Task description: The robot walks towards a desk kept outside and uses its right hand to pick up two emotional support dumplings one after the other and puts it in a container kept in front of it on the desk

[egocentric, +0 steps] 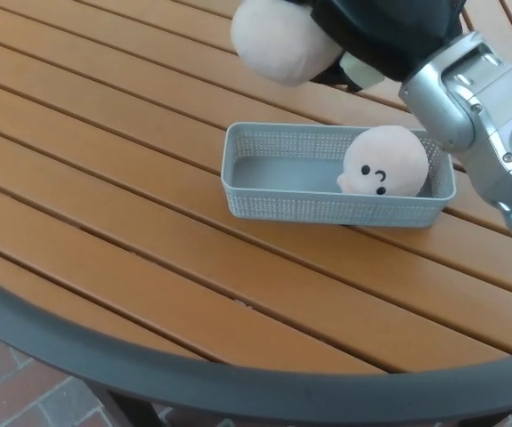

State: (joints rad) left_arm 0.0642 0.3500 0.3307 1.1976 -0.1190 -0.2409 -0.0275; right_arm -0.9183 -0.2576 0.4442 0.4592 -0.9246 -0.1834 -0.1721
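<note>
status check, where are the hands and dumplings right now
Right hand shut on second dumpling, raised beyond the basket. First dumpling in basket's right end. Left hand not in view. Nothing in the way.

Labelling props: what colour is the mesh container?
Grey container, seen clearly in the head view.

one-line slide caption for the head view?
Right hand holds the second plush dumpling above the grey mesh container on the slatted wooden desk; first dumpling already inside.
</note>
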